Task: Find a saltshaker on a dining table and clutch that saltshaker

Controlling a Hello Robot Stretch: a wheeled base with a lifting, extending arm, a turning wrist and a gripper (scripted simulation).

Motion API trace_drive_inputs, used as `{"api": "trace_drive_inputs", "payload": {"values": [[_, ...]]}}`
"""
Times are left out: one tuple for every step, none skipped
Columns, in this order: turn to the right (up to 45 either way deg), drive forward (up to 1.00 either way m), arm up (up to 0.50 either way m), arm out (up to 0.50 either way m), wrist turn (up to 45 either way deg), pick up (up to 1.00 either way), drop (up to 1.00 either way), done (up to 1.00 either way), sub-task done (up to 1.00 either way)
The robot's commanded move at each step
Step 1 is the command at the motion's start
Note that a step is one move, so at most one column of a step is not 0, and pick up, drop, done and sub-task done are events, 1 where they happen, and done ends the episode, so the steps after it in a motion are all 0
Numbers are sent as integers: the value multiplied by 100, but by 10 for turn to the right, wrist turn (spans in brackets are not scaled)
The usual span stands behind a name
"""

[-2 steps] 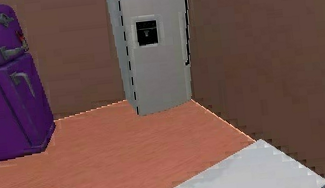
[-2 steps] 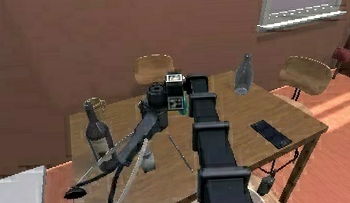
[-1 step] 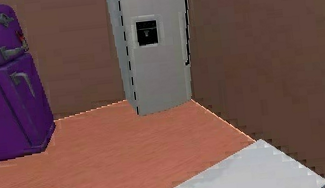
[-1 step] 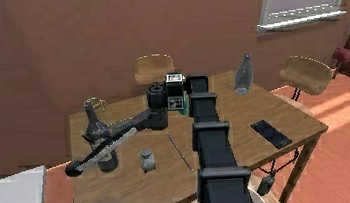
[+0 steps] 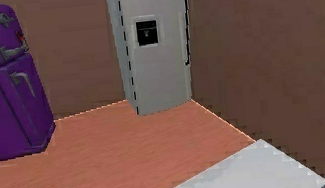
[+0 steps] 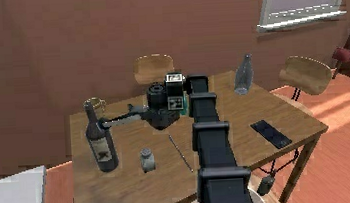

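well, gripper (image 6: pixel 108 123) near the bottle (image 6: pixel 102 143); cannot tell whether it holds anything

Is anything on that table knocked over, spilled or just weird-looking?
Nothing stands out. The dark bottle, the clear bottle and the small grey shaker all stand upright on the table, with no spill showing.

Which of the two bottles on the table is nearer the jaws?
The dark bottle with the pale label, toward the arm side view's left; the jaws point at it. The clear bottle stands across the arm, by the table's far edge.
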Motion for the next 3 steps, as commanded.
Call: {"api": "trace_drive_inputs", "payload": {"values": [[0, 0, 0, 0, 120, 0, 0, 0, 0], [0, 0, -30, 0, 0, 0, 0, 0, 0], [0, 0, 0, 0, 0, 100, 0, 0, 0]]}}
